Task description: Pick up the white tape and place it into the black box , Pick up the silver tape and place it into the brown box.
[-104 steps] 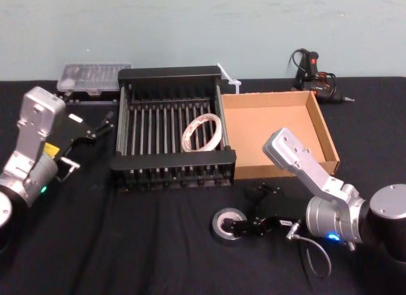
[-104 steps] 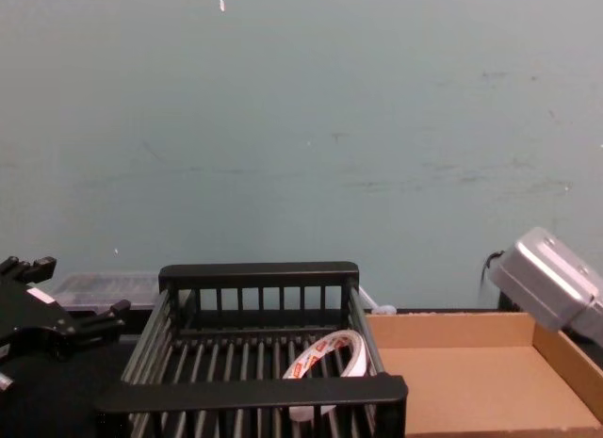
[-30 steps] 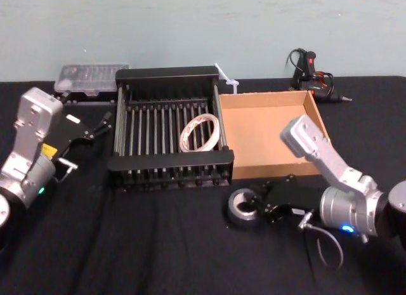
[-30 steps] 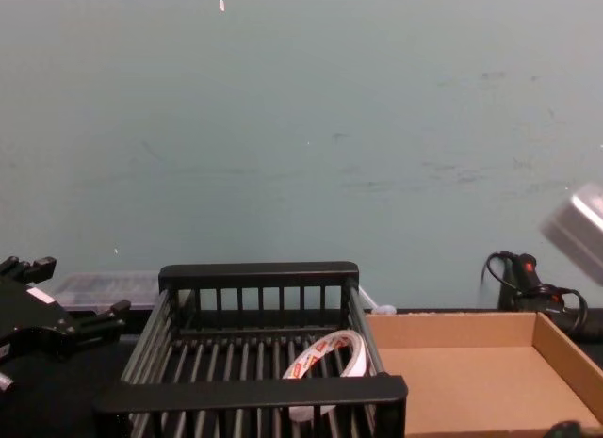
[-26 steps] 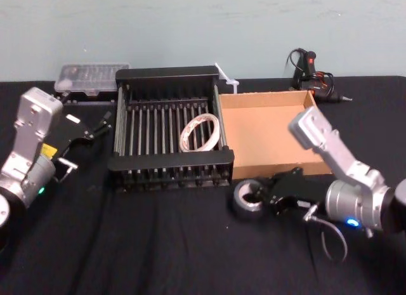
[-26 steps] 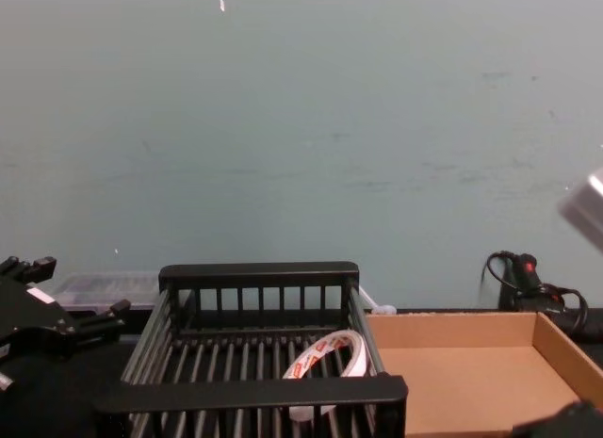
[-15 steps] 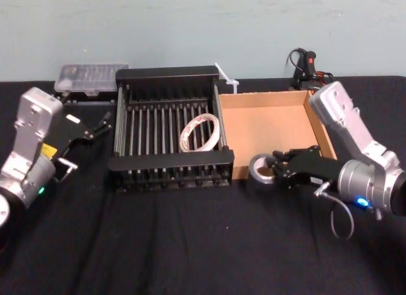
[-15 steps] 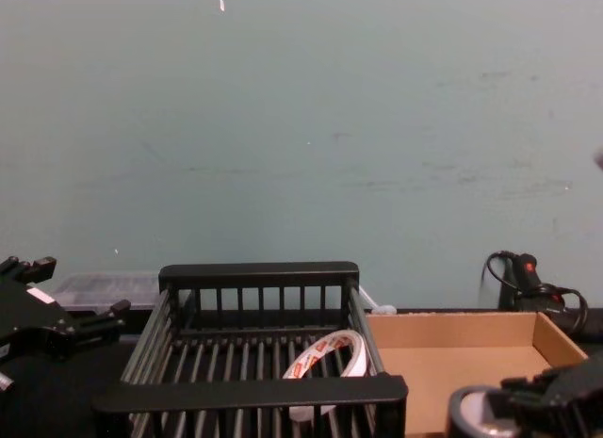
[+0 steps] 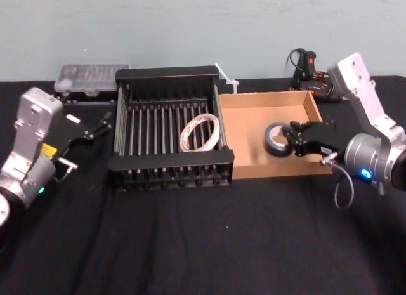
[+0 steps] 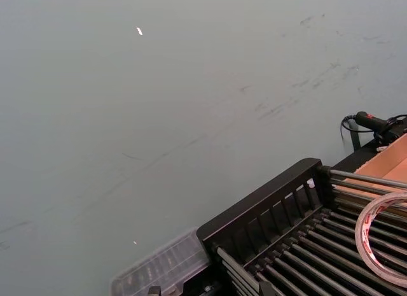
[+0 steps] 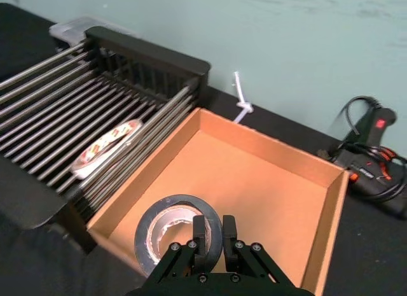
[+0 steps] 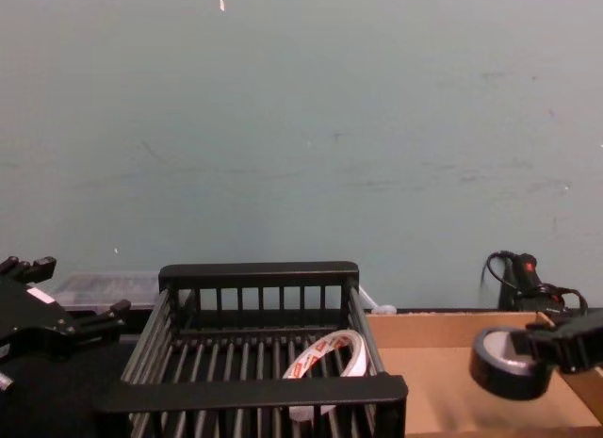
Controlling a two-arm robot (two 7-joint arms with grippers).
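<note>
My right gripper (image 9: 292,141) is shut on the silver tape (image 9: 276,141), pinching the roll's wall with one finger through its hole. The roll (image 11: 179,233) hangs upright over the near part of the brown box (image 9: 252,133), clear of its floor (image 11: 253,176); the chest view also shows the silver tape (image 12: 508,364) above the cardboard. The white tape (image 9: 202,131) leans on the bars at the right side of the black box (image 9: 171,160), red print showing on the white tape (image 12: 329,357). My left gripper (image 9: 101,124) is parked open left of the crate.
A clear plastic case (image 9: 92,76) lies behind the crate at the back left. A black glue gun (image 9: 311,68) with cables sits behind the cardboard tray, and a white plastic strip (image 9: 228,78) lies between the boxes at the back. Black cloth covers the table front.
My right gripper has lifted the silver tape off the cloth in front of the boxes and carried it up and back over the brown box. The left arm has not moved.
</note>
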